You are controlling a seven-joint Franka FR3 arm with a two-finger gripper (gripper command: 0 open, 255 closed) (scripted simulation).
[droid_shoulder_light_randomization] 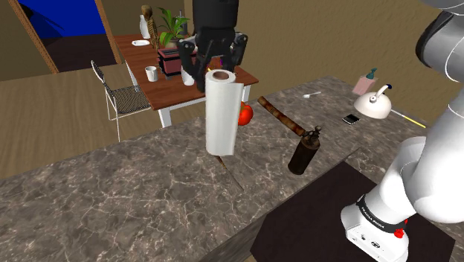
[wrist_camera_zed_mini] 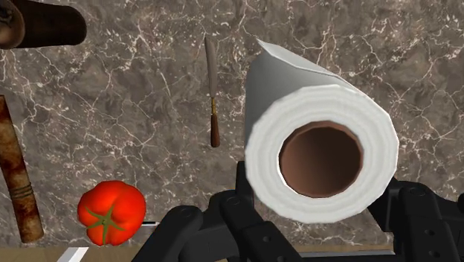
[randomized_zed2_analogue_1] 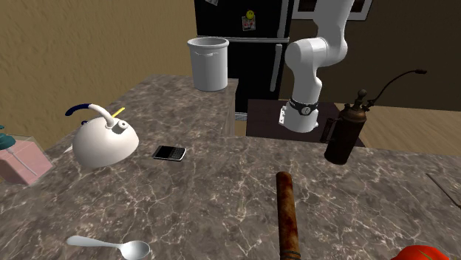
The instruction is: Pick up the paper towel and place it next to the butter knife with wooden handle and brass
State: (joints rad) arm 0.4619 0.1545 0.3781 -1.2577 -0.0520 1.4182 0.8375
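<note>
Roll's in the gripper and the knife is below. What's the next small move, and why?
Probably lower straight down. The gripper is shut on the paper towel roll, upright and well above the marble counter. In the wrist view the knife lies beside the roll, not under it, so setting down here should land it next to the knife.

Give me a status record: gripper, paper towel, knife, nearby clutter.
towel: white paper towel roll with brown core, upright
gripper: black two-finger gripper, shut on the roll's upper end
knife: slim brown-handled butter knife, flat on the grey marbled counter, near the roll
nearby: round red tomato; long brown rod
</note>
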